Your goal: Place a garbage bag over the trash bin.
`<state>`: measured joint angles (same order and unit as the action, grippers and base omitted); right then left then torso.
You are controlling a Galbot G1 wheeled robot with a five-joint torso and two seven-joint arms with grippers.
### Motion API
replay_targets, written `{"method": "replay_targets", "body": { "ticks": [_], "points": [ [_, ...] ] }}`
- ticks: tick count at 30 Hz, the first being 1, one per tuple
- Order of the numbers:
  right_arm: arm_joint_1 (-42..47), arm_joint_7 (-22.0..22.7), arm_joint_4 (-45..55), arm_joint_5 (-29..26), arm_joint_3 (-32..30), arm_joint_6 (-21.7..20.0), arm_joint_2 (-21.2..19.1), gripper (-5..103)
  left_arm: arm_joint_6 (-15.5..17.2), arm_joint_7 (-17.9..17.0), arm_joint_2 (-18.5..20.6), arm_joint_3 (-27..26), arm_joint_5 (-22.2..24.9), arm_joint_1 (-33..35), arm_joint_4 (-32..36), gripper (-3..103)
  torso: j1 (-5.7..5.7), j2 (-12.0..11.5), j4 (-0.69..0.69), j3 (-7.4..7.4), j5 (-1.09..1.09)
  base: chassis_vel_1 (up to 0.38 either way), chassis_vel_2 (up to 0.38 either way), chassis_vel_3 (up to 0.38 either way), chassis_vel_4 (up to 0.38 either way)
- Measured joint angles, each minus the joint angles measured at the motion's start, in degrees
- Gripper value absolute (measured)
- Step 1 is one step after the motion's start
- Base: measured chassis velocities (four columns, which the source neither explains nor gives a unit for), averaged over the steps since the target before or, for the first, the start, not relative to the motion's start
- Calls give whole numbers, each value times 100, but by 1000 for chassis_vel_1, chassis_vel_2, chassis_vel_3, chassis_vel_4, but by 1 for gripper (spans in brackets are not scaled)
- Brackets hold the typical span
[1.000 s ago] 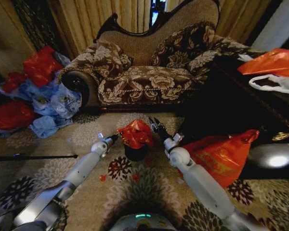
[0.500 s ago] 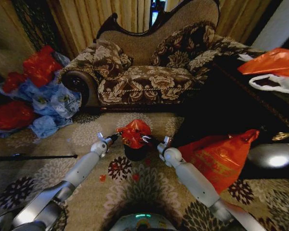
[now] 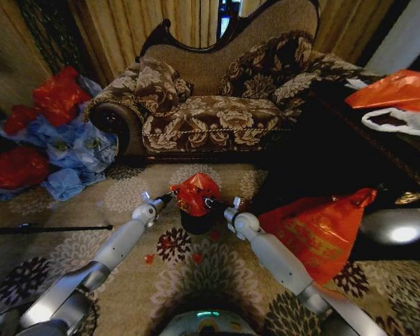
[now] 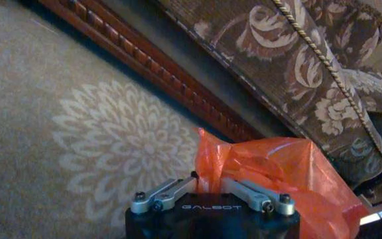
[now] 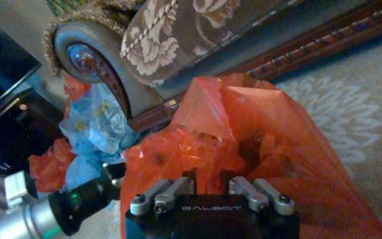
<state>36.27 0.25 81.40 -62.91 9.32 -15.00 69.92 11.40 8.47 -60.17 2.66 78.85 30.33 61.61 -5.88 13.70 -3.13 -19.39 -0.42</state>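
Bag (image 3: 194, 194) bunched over bin (image 3: 197, 222) — left gripper (image 3: 172, 197) pinching it, right gripper (image 3: 211, 204) still closing on it. Pull unevenly — thin plastic rips, bin tips.

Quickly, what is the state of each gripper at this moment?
Left gripper: shut on the garbage bag, at the bag's left side.
Right gripper: still closing on the same bag, at its right side above the trash bin.

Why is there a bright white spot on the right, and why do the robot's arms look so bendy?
Head view: the white spot is lamp glare on a shiny dark surface; the wide lens curves the edges. Left wrist view: the carpet looks soft and grainy, the garbage bag glossy.
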Motion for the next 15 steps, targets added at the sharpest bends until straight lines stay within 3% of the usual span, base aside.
{"method": "replay_targets", "body": {
  "ticks": [6, 15],
  "points": [
    [131, -120, 142, 10, -4, 292, -34, 1, -3, -36, -7, -8, 7, -15, 13, 0, 1, 0, 1, 0, 0, 0, 0, 0, 0],
    [445, -672, 613, 63, -21, 658, -195, 0, -3, -78, -12, -9, 30, -41, 25, 0, 0, 1, 1, 0, 1, 0, 0, 0, 0]
  ]
}}
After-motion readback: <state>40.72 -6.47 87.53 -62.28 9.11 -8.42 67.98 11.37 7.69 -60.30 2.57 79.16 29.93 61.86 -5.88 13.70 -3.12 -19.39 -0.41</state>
